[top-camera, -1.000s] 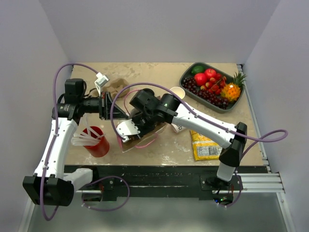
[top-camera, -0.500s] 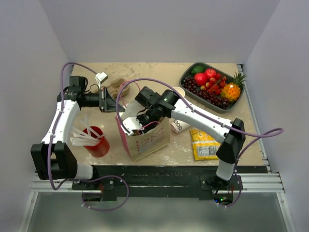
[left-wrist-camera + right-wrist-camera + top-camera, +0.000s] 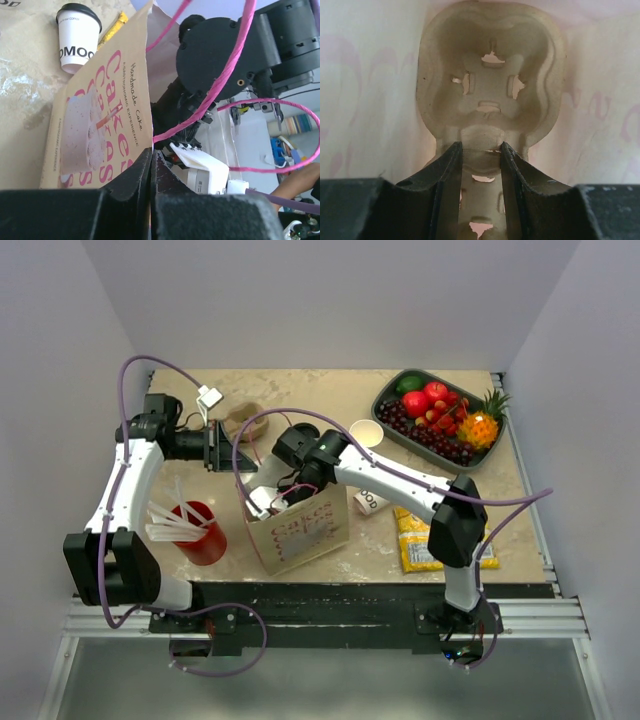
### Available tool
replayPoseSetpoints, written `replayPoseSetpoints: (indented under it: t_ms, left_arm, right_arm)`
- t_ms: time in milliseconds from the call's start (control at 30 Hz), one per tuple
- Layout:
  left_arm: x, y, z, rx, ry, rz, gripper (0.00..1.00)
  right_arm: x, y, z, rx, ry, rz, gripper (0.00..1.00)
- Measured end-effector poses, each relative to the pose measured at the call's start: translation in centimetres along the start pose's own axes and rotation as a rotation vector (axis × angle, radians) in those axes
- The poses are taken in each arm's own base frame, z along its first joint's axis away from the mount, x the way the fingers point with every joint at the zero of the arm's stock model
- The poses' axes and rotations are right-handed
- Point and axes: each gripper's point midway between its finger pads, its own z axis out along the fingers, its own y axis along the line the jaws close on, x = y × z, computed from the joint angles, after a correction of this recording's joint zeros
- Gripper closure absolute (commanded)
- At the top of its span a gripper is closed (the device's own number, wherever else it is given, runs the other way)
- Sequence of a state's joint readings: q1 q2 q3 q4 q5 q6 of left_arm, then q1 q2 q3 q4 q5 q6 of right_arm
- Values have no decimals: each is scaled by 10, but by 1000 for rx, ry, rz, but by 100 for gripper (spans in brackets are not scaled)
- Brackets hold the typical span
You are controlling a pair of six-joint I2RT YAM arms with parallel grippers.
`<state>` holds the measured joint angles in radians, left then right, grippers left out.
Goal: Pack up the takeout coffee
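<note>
The takeout coffee, a white cup with dark lettering and a black lid, seems to lie on its side right of the paper bag, partly under my right arm. It also shows in the left wrist view. The bag stands upright with pink "Cakes" lettering. My left gripper is shut on the bag's top edge. My right gripper reaches inside the bag. Its jaws pinch the middle bridge of a pulp cup carrier that is held up inside the bag.
A lidless white cup stands behind my right arm. A red cup with straws is at the front left. A fruit tray is at the back right, and a yellow packet at the front right. A brown object lies behind the bag.
The bag has risen from lying tilted to standing upright. My right gripper has gone further down into it with the carrier. My left arm has drawn back, still holding the bag's edge.
</note>
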<state>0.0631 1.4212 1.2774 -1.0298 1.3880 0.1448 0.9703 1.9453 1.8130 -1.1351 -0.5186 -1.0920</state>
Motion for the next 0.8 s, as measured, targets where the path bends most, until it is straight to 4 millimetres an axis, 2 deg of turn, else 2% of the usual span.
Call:
replayPoseSetpoints:
  t_ms: [200, 367, 567, 800]
  left_arm:
    - [4, -2, 0, 18, 4, 38, 94]
    - [10, -3, 0, 22, 13, 53, 94]
    - [13, -1, -1, 9, 23, 71, 94]
    - [15, 1, -1, -19, 36, 103, 94]
  right_arm:
    - [8, 18, 9, -6, -25, 77, 100]
    - [16, 26, 17, 17, -39, 112, 100]
    - [31, 36, 37, 13, -37, 128, 100]
    - [38, 36, 52, 79, -48, 153, 100]
